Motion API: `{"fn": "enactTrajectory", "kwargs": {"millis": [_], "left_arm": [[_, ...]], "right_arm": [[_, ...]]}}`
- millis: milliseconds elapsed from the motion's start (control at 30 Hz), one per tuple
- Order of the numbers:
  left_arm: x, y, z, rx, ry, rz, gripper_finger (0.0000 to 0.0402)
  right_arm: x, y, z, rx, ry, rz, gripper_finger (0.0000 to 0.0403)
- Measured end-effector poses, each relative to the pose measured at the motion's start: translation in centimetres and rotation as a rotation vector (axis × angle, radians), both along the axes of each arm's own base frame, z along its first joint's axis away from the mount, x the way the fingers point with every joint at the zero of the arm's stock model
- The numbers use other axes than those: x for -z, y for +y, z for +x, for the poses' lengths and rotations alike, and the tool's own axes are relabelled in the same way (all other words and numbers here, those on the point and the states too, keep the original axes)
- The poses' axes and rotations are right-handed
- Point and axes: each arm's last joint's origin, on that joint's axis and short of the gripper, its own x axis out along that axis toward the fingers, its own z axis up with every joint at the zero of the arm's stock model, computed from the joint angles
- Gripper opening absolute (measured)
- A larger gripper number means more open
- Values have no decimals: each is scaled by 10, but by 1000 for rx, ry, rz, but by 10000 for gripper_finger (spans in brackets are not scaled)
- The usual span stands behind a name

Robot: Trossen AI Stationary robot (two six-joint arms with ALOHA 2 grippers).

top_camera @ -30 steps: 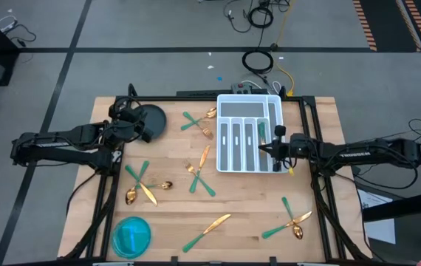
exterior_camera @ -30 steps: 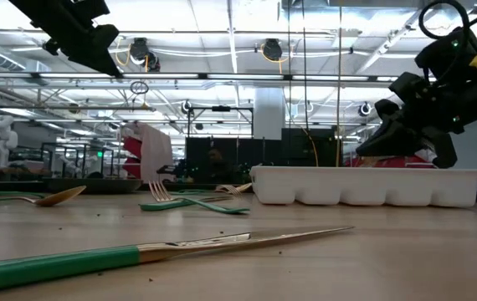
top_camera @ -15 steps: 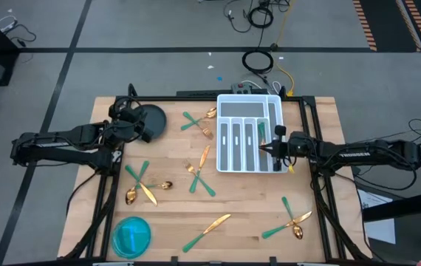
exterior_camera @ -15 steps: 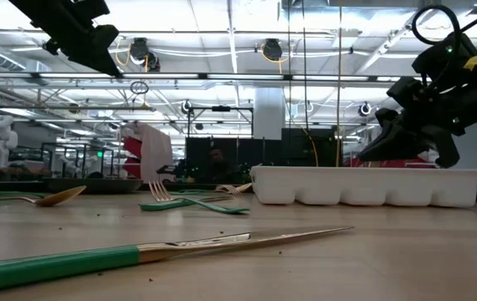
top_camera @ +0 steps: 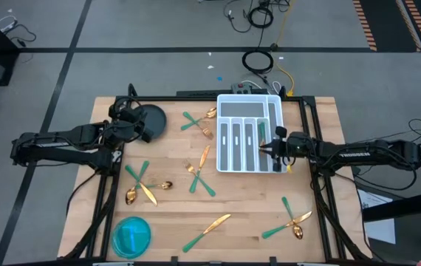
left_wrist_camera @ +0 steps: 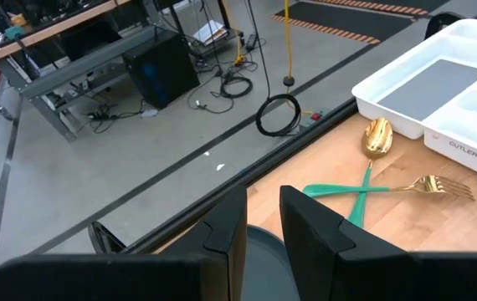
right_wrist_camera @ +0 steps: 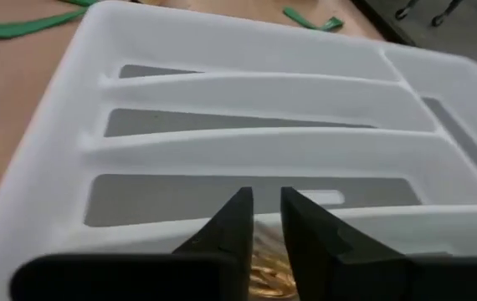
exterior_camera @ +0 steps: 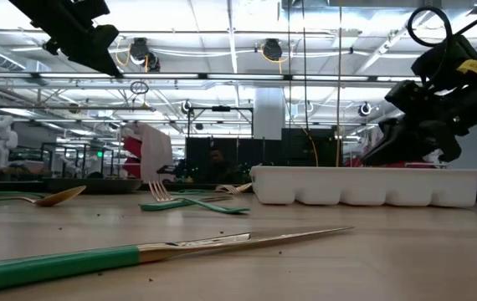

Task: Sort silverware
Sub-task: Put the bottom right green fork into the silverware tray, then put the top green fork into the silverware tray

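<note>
The white plastic compartmented tray (top_camera: 249,133) at the table's far right holds one green-handled gold piece (top_camera: 261,135) in its second long slot from the right — lengthwise, green handle toward the far edge. The right gripper (top_camera: 271,148) hangs above its gold end, fingers (right_wrist_camera: 228,226) slightly apart. The round blue bowl (top_camera: 131,236) — near left — looks empty. The other green-and-gold silverware (top_camera: 205,225) lies scattered across the wood. The left gripper (left_wrist_camera: 262,224) waits far left, fingers slightly parted.

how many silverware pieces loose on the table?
10 silverware pieces: two crossed beside the tray, two crossed mid-table, three near the left edge, one knife at the front, two crossed front right.
</note>
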Motion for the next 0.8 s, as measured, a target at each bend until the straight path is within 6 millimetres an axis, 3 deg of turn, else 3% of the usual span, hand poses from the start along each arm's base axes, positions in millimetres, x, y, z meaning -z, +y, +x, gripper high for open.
{"fn": "enactTrajectory", "kwargs": {"millis": [333, 433, 600, 800], "left_arm": [[0, 0, 0, 0, 0, 0, 83], [0, 0, 0, 0, 0, 0, 83], [0, 0, 0, -1, -9, 0, 83], [-9, 0, 3, 8, -110, 14, 83]], "right_arm": [[0, 1, 0, 1, -17, 81, 104], [-11, 0, 7, 7, -62, 123, 109], [-62, -4, 29, -33, -142, 140, 112], [-151, -4, 39, -63, -32, 101, 112]]}}
